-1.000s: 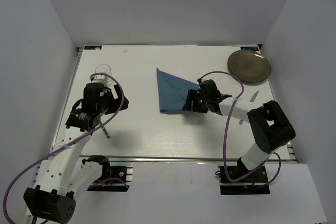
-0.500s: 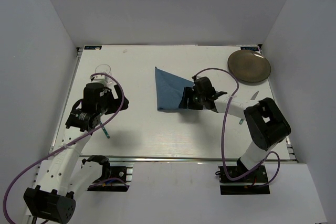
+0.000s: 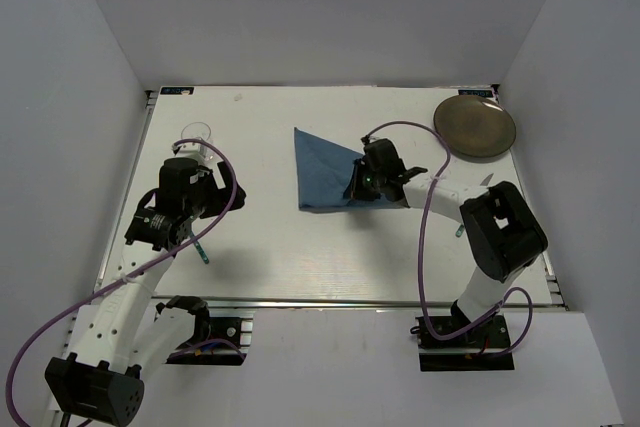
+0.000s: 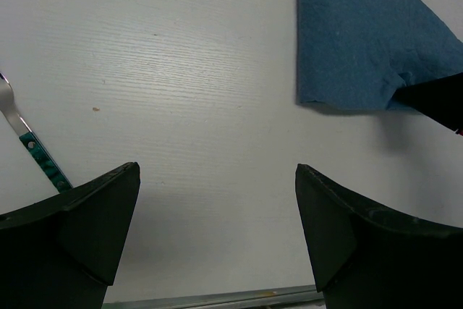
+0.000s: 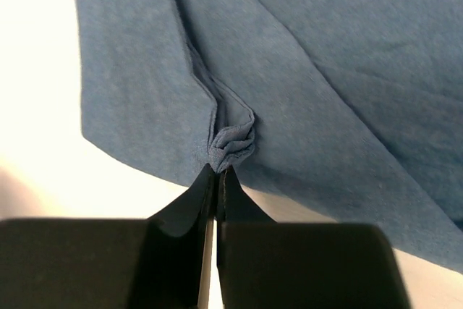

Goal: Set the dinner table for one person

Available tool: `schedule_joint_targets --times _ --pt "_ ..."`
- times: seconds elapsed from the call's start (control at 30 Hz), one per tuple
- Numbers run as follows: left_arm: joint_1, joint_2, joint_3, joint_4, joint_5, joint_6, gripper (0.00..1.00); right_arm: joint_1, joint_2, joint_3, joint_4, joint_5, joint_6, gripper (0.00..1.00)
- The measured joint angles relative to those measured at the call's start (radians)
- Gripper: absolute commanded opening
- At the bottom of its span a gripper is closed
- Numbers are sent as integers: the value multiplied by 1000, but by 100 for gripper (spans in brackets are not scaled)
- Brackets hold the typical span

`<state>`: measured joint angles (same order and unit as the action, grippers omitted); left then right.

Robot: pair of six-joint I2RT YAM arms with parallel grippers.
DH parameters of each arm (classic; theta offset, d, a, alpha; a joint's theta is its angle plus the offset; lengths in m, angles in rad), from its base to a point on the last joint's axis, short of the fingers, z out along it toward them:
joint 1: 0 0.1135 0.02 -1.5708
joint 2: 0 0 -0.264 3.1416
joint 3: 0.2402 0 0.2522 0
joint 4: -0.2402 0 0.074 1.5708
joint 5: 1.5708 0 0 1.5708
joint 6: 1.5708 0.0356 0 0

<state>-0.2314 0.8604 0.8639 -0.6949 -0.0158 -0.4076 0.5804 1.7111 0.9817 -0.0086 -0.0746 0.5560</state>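
The right gripper [image 5: 215, 173] has its jaws pinched together on a small bunch of the blue cloth [image 5: 325, 70], right at the cloth's near edge, so the fabric puckers into a ridge that runs up from the fingertips. My guess is it holds the edge that way to drag or unfold the cloth, which lies as a folded triangle a little above the middle of the overhead picture.

The left gripper [image 4: 215, 186] stands wide open with nothing in it, hanging over bare tabletop at centre left. The fork [image 4: 32, 150] with its green handle lies just beside it, so it looks parked and ready for the cutlery.

The dinner table [image 3: 270, 257] fills the middle of the overhead view. It is white, flat and faintly grained, with a metal rail [image 3: 330, 300] along its lower edge. A glass [image 3: 197, 133] stands at upper left and a plate [image 3: 474, 127] at upper right. A knife [image 3: 484, 184] lies just below the plate.
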Motion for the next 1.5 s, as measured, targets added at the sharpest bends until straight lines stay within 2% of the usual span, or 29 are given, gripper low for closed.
schedule_joint_targets --times 0.27,0.4,0.43,0.5,0.53,0.57,0.67,0.8,1.0,1.1,1.27,1.5 --pt "0 -3 0 -2 -9 -1 98 56 50 111 12 -81 -2 0" --pt "0 -33 0 -3 -28 -4 98 117 135 248 24 -183 3 0" --pt "0 -41 0 -3 -30 -4 98 137 169 296 35 -214 5 5" --pt "0 -46 0 -3 -33 -5 98 168 228 378 41 -273 8 28" --pt "0 -45 0 -3 -34 -5 98 183 259 417 47 -308 6 70" --pt "0 -40 0 -3 -34 -5 98 197 289 453 51 -345 7 89" --pt "0 -29 0 -4 -36 -4 98 229 338 505 55 -381 -11 89" --pt "0 -26 0 -4 -36 -4 98 230 321 499 8 -353 -56 89" --pt "0 -26 0 -4 -36 -4 98 124 273 510 -88 -269 -207 89" --pt "0 -26 0 -4 -37 -5 98 46 288 589 -152 -221 -290 89" --pt "0 -25 0 -4 -37 -5 98 -52 409 768 -197 -255 -393 88" --pt "0 -16 0 -4 -37 -5 98 -94 640 919 -293 -383 -450 79"
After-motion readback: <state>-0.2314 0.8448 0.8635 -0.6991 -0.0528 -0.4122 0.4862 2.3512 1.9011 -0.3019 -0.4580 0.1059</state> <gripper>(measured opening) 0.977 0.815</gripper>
